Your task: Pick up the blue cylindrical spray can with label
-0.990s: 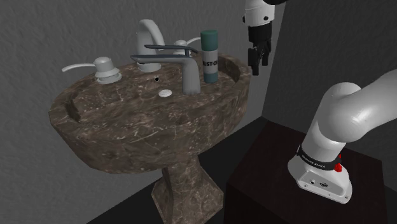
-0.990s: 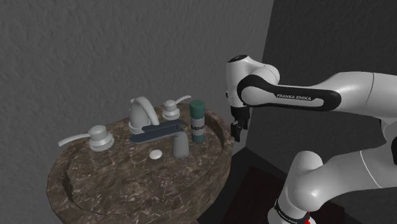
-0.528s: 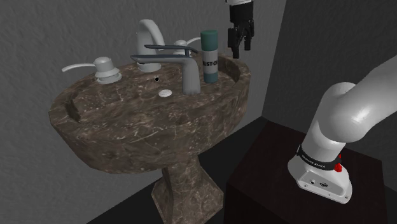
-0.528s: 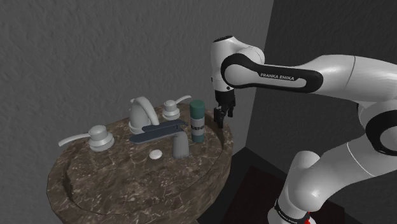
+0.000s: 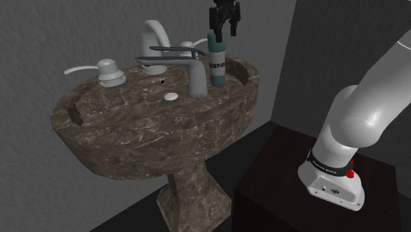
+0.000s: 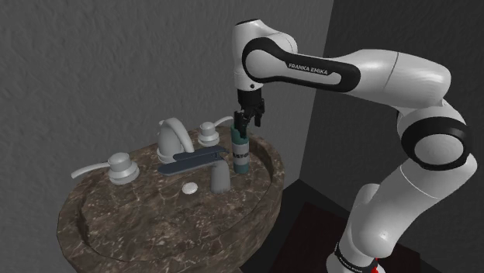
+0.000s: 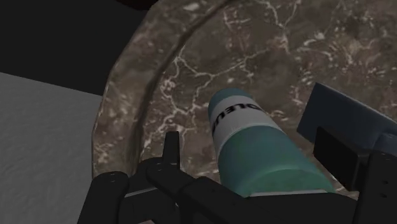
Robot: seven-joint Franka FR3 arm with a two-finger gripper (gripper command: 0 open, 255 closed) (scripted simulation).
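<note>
Spray can [image 5: 217, 62] upright in sink basin beside faucet [image 5: 196, 80], long axis vertical, directly under gripper [image 5: 224, 28]. Jaws apart, flanking its top, no contact. Next call: straight descent, then close.

The sink [image 5: 132, 142] is rendered as smooth brown stone, veined with white. The faucet [image 5: 195, 78] is finished in smooth grey metal, and the can [image 5: 217, 62] is given a smooth, matt teal skin. The wall [image 5: 53, 26] is textured rough and grey.
</note>
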